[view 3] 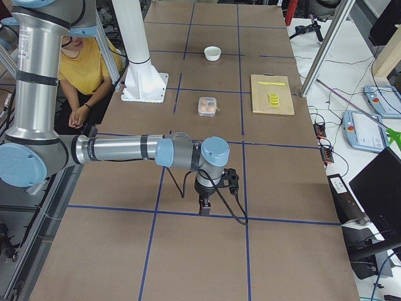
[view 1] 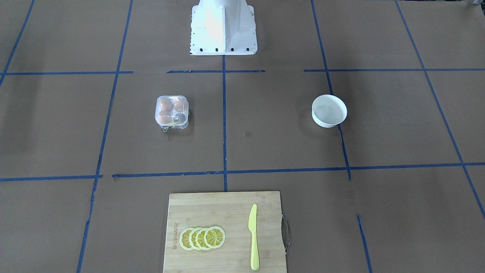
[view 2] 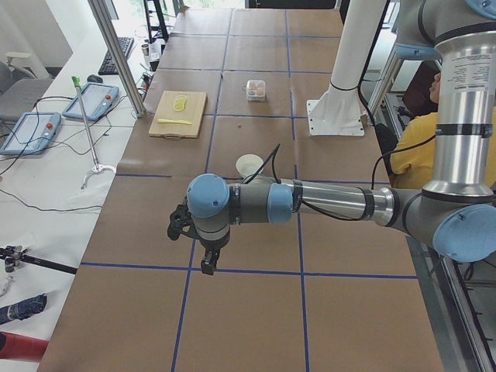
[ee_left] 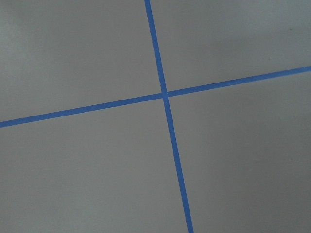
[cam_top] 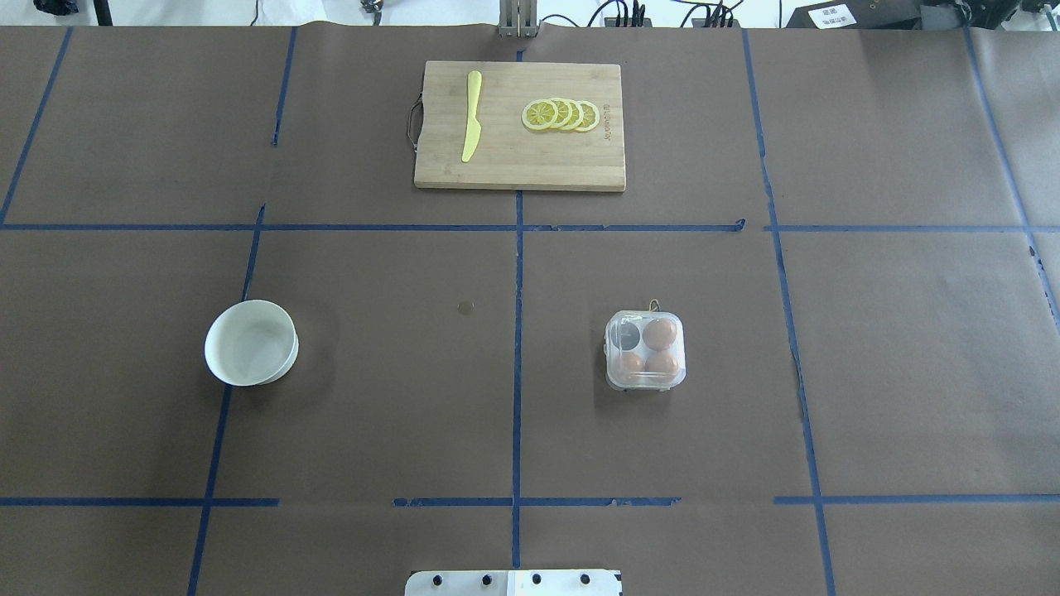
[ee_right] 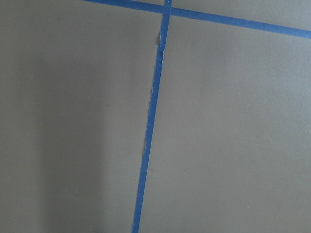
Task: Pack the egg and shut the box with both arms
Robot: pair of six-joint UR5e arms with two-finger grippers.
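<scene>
Left arm [view 2: 333, 203] reaches out level over the table [view 2: 256, 318] near its left end, left gripper [view 2: 208, 265] pointing straight down, clear of the surface, jaws unreadable. Right arm [view 3: 119, 149] same pose near the right end, right gripper [view 3: 205, 207] down, jaws unreadable.

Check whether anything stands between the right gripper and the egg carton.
Nothing visible does. In the exterior right view, only bare table lies between the right gripper and the egg carton. The cutting board sits off to one side, and the white bowl is beyond the carton.
</scene>
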